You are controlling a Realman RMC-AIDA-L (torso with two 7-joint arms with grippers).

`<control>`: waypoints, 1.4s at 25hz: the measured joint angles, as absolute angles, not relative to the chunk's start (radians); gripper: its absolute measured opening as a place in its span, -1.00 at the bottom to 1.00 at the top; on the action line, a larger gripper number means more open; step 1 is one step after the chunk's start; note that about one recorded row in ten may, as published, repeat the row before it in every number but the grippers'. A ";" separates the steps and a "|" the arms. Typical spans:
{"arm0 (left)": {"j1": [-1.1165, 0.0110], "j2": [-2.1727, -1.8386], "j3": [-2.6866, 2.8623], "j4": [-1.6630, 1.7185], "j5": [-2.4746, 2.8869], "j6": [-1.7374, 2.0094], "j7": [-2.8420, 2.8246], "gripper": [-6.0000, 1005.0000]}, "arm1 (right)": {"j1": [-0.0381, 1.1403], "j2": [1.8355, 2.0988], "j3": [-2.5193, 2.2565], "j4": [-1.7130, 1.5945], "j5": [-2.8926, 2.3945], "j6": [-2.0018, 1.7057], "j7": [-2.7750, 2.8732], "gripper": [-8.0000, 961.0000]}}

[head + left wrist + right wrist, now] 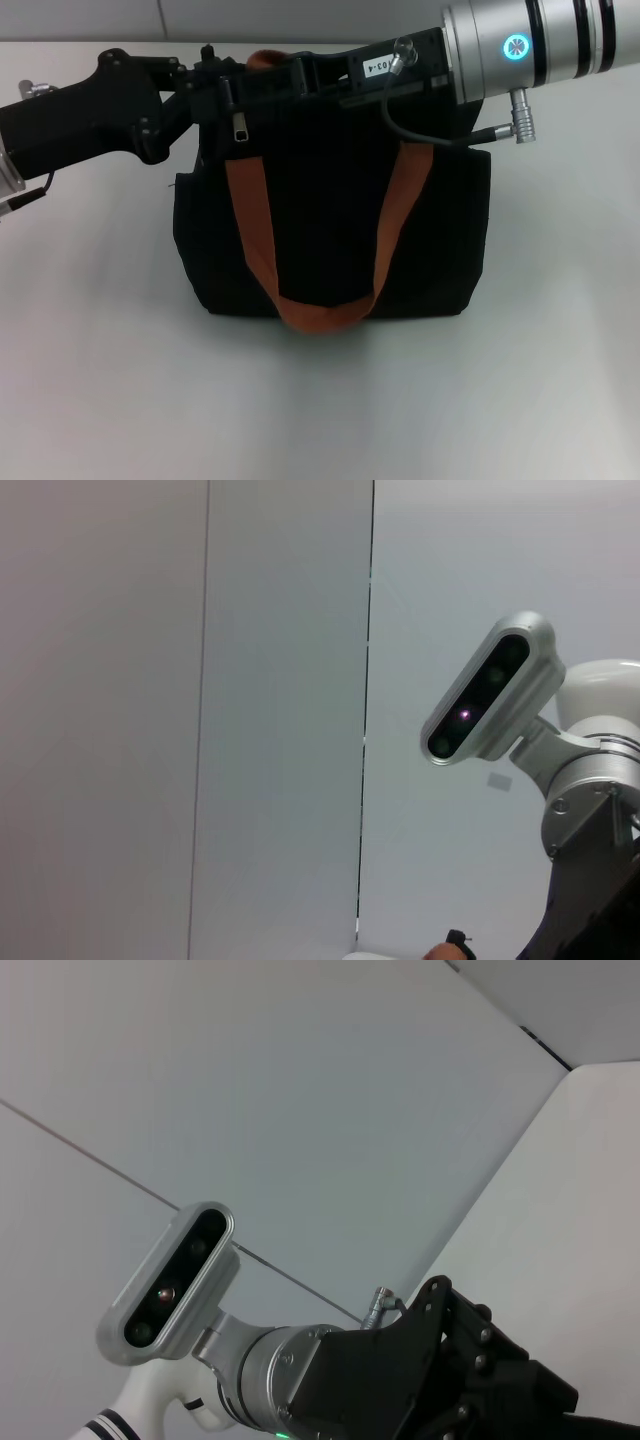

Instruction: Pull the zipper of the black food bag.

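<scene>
The zipper (243, 127) hangs just beside your left gripper (205, 85), track running toward the right gripper (300, 75); I cannot tell either grip.

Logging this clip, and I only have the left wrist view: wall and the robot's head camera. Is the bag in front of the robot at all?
Observer: Yes. In the head view the black food bag stands upright on the white table, with orange handles hanging down its front.
Operator: Where are the grippers?
Observer: Both are at the bag's top edge, the left gripper near its left end and the right gripper reaching in from the right.
Operator: And the zipper?
Observer: The zipper pull hangs just below that edge, close under the left gripper.
</scene>
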State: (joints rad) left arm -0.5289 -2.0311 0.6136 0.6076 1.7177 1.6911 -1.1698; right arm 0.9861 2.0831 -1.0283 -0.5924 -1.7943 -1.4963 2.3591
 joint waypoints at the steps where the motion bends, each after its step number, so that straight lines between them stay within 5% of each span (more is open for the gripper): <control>1: -0.527 -2.031 0.614 0.607 1.718 1.691 -1.170 -0.93 | 0.986 2.083 -1.028 -0.592 -1.794 -1.497 2.359 0.69; 35: -0.526 -2.046 0.578 0.600 1.715 1.702 -1.168 -0.93 | 0.982 2.082 -1.024 -0.592 -1.793 -1.495 2.333 0.65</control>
State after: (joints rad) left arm -0.5261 -2.0465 0.5781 0.5999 1.7147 1.7020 -1.1677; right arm 0.9819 2.0820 -1.0237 -0.5923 -1.7930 -1.4951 2.3334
